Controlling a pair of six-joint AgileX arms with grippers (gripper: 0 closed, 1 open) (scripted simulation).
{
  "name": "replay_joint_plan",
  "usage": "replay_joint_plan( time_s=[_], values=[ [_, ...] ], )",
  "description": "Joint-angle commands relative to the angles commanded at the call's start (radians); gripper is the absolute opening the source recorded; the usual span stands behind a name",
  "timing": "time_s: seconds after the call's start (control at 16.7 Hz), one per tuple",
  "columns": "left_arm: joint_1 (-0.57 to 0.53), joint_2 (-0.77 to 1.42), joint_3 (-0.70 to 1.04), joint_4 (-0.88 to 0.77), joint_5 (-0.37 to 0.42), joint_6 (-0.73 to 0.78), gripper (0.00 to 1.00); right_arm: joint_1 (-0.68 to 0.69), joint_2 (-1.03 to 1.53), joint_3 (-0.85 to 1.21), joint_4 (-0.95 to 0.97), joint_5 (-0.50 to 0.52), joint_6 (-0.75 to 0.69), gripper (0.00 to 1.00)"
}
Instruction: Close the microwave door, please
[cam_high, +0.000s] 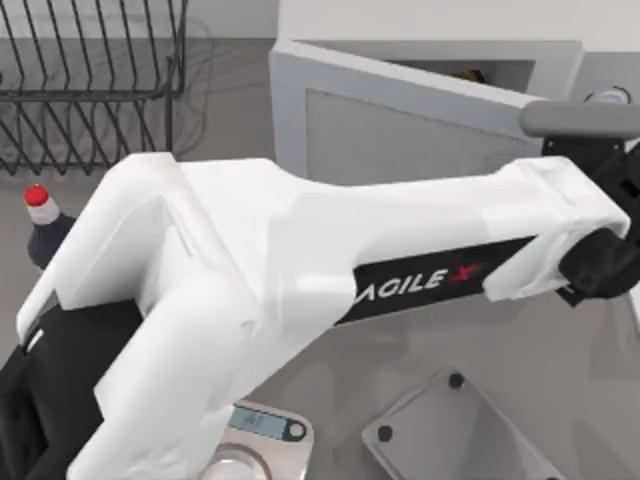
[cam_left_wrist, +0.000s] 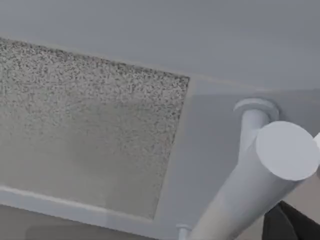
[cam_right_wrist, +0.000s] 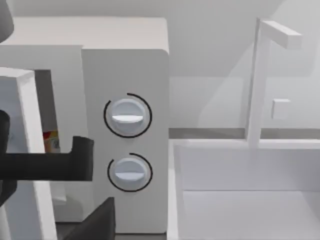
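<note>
My big white left arm (cam_high: 300, 260) stretches across the table from the top view's lower left toward the big white-grey box microwave (cam_high: 430, 40) at the far right; its black wrist end sits right by the door's free edge

Step in hand, as I judge it: closing push under way, door partly shut. The large flat light-grey microwave door (cam_high: 400, 125), with its speckled grey window pane (cam_left_wrist: 85, 125), stands ajar, hinged at the top view's left and angled out from the cavity, free edge swung toward the right. Long axis runs left to right along the cavity front; outer face points toward me and the near table edge. A gap to the pale cavity is open behind its top edge

White round bar handle (cam_left_wrist: 250, 185) stands off the door face on short posts, very close to my left wrist camera. My left gripper's opening I cannot tell, nor whether it grips anything

Two round silver knobs (cam_right_wrist: 127, 116) sit on the side panel, beside the door's edge (cam_right_wrist: 30, 150)

Next move calls for pushing the free edge on toward the knob panel until flush, keeping contact near the handle

Right arm idle, at the right, facing the knobs
</note>
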Motion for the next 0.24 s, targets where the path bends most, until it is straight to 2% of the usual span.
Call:
replay_joint_plan(
  time_s=[0.24],
  values=[
    [0.062, 0.003, -0.002, -0.001, 0.030, -0.045, 0.00, 0.000, 0.000, 0.000, 0.000, 0.000, 0.000, 1.00]
  ],
)
